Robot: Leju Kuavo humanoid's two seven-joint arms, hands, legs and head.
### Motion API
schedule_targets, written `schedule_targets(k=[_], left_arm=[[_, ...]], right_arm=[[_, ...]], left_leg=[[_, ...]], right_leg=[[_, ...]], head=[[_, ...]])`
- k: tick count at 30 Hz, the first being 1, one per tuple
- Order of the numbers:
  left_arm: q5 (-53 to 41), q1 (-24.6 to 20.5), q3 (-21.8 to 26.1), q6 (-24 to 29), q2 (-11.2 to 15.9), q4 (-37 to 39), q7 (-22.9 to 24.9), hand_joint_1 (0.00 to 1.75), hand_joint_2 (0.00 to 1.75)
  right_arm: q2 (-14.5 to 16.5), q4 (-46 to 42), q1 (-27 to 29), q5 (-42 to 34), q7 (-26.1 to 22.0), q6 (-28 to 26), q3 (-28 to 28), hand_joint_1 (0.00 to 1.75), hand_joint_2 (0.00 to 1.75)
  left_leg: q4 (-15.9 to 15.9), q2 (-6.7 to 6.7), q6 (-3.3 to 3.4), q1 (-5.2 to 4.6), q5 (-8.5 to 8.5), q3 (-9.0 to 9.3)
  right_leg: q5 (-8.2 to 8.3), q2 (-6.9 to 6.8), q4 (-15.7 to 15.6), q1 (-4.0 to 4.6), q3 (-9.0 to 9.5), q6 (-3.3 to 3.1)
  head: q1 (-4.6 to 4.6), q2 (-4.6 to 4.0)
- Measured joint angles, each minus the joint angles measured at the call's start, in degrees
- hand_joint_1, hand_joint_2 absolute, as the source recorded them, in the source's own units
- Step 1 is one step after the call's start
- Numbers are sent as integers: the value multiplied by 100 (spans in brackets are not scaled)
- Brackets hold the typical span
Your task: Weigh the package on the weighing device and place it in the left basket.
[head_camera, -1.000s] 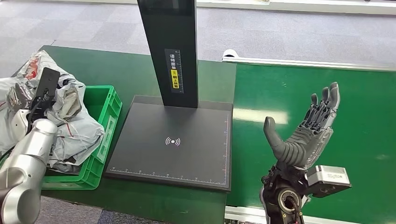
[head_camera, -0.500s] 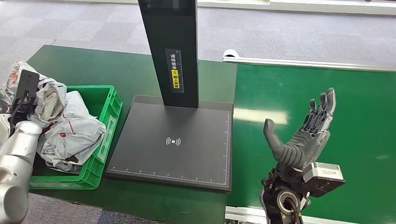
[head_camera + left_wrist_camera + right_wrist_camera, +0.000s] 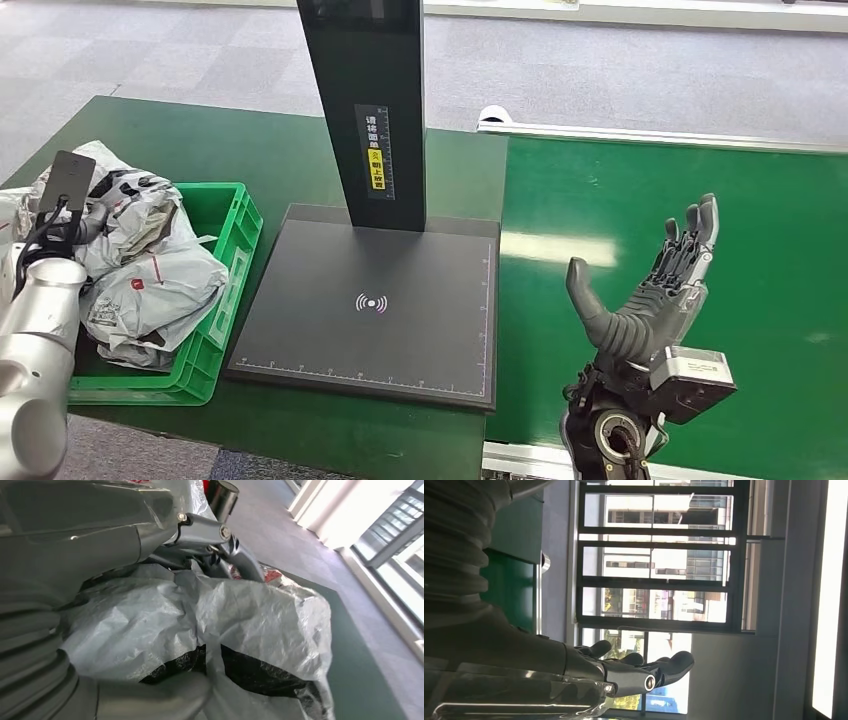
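At the left edge of the green tabletop point(image 3: 250, 150), the left hand point(image 3: 60, 215) is over the green basket point(image 3: 232, 260), its fingers buried in crumpled grey plastic. The left wrist view shows the package point(image 3: 210, 625), a grey poly bag with black showing through a tear, lying against the palm side of the hand: metal fingers point(image 3: 220, 537) curl over its far side and the thumb point(image 3: 150, 700) crosses beneath, so the bag sits between them. Whether it is gripped, and how firmly, cannot be told.

In the head view the package point(image 3: 125, 215) is at the top of the heap, over the basket's left part; other grey bags point(image 3: 150, 295) with red marks lie below it inside the basket.

The weighing device point(image 3: 370, 305), a black flat platform with a black upright post point(image 3: 370, 110), stands just right of the basket, nothing on its plate.

The right hand point(image 3: 650, 290) is raised over the green conveyor point(image 3: 650, 180) near the front edge, palm up, fingers spread, holding nothing. The right wrist view shows the same hand point(image 3: 624, 672) with fingers extended toward windows.
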Motion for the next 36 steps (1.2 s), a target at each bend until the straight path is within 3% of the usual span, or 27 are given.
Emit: schedule_targets(k=[9, 18, 24, 27, 30, 33, 36], left_arm=[[860, 522, 125, -208, -268, -1208, -391, 0, 175], [1762, 1376, 106, 214, -516, -3214, -713, 0, 175], [2087, 2083, -193, 553, -802, -4718, -1280, 0, 175], [2372, 2618, -565, 628, -1086, -5640, -2192, 0, 175], [2347, 3285, -1289, 1128, -1455, -6448, -3029, 0, 175], [2564, 3885, -2133, 1446, -1771, -6759, -3195, 0, 175], [2946, 4462, -2775, 1509, -2148, -6592, -3207, 0, 175]], right_arm=[[8, -1, 43, 31, 20, 51, -64, 0, 175], [10, 0, 65, 39, 32, 71, -94, 0, 175], [16, 1, 73, 39, 32, 97, -108, 0, 175], [21, 28, 57, 13, 70, 234, -119, 0, 175], [34, 165, -25, -23, 190, 419, -108, 0, 175], [78, 350, -51, 57, 325, 498, -46, 0, 175], [151, 549, 41, 242, 425, 541, 71, 0, 175]], left_leg=[[0, 4, -1, 0, -1, 0], [0, 4, -1, 0, -2, -1], [0, 2, 0, -1, -3, -1], [0, 3, 4, -5, -7, -1], [0, 3, 10, -12, -16, 0], [0, 1, 14, -13, -24, 2], [0, 3, 12, -12, -30, 3]], right_leg=[[0, 2, 0, 0, -2, 0], [0, 2, -1, 0, -3, 0], [0, 1, -2, -2, -2, 0], [-1, 1, -4, -6, -1, 2], [-4, 1, -5, -13, 0, 5], [-8, 1, -7, -16, 3, 10], [-10, 1, -8, -15, 3, 11]], head=[[-2, 0], [-1, 0], [-2, 1], [-1, 0], [-2, 1], [-3, 1], [-4, 1]])
